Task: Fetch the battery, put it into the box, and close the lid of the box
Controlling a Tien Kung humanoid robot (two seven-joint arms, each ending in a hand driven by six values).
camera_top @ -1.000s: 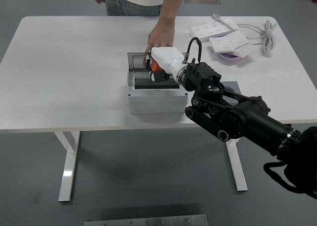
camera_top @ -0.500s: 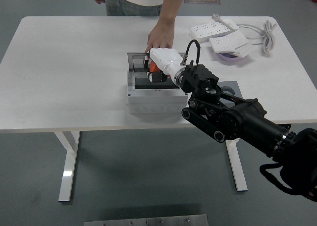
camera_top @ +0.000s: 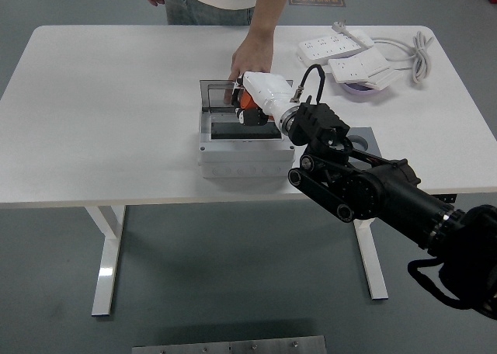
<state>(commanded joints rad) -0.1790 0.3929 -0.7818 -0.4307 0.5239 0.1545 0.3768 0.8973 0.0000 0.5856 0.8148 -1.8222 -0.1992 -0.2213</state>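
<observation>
The robot's right hand (camera_top: 250,105) hangs over the open box (camera_top: 242,140) at table centre, fingers curled around the orange-and-black battery (camera_top: 248,112). A person's hand (camera_top: 250,59) steadies the lid at twelve o'clock. Placing underway; next, release inside.

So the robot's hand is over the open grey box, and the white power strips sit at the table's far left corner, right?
Not quite. The head view shows the power strips at the table's far right corner. The right hand is indeed over the open grey box.
</observation>
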